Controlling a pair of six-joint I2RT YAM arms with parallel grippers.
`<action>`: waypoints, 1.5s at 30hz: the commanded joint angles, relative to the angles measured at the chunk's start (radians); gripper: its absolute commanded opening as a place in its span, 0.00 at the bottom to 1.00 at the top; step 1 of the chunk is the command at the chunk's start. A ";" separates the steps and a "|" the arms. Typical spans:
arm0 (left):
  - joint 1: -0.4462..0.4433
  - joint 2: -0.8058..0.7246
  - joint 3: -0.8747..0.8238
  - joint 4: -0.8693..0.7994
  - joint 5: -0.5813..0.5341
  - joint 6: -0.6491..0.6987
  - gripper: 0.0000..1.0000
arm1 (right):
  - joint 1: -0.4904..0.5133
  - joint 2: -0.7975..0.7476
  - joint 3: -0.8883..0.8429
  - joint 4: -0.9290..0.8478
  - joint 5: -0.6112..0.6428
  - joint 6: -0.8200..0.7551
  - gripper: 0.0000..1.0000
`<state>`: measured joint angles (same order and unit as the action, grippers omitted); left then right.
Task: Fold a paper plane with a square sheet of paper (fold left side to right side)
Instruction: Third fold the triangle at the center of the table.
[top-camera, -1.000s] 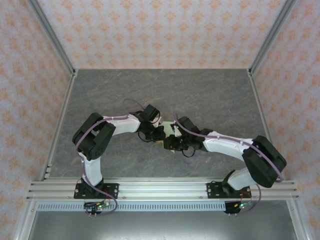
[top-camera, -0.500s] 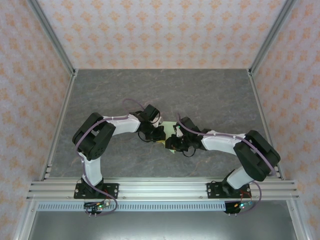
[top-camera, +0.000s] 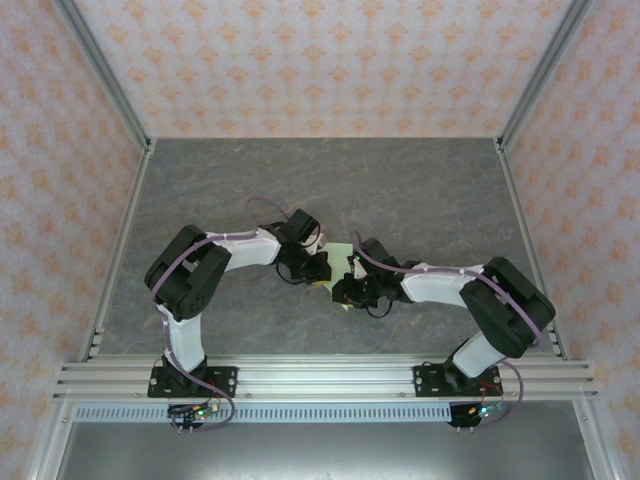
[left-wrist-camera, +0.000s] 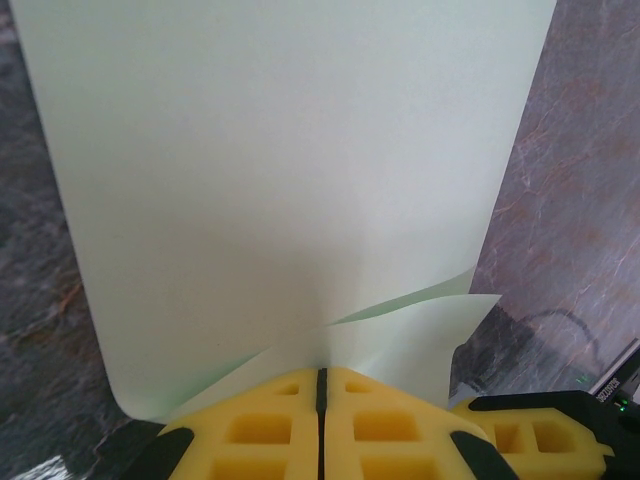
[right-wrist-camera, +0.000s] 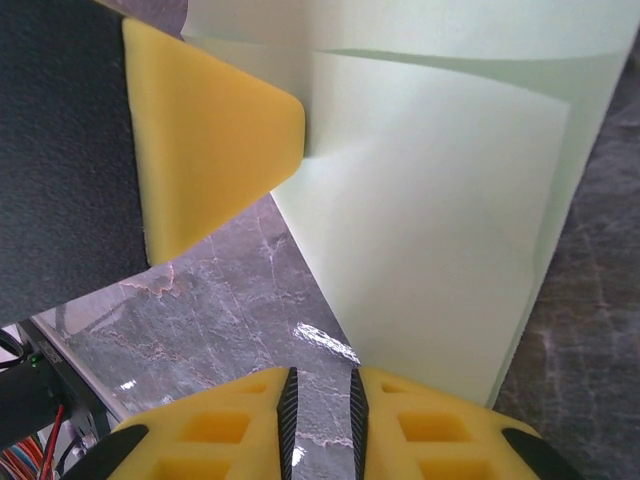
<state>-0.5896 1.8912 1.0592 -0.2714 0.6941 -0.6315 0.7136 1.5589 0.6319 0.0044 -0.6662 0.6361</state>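
My left jaws are pinching shut on an edge of the square sheet of paper (left-wrist-camera: 280, 180), which is rising pale green straight ahead of the left gripper (left-wrist-camera: 320, 378) at mid-table (left-wrist-camera: 585, 200). My right gripper (right-wrist-camera: 320, 380) is hovering just beside the sheet with its jaws a narrow slit apart and gripping nothing (marbled surface is showing through the gap), while one layer of paper is lapping over another.
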 joint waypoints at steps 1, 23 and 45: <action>-0.012 0.012 -0.022 -0.048 -0.070 0.004 0.07 | 0.000 0.016 -0.012 0.016 -0.019 0.008 0.23; -0.012 0.044 -0.008 -0.065 -0.096 0.010 0.07 | 0.000 -0.037 -0.127 -0.065 0.000 0.016 0.20; -0.013 0.041 0.004 -0.065 -0.092 0.002 0.06 | 0.000 -0.171 0.010 -0.161 0.108 0.097 0.00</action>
<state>-0.5961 1.8915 1.0641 -0.2771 0.6899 -0.6315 0.7128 1.3388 0.6113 -0.1497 -0.5903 0.7025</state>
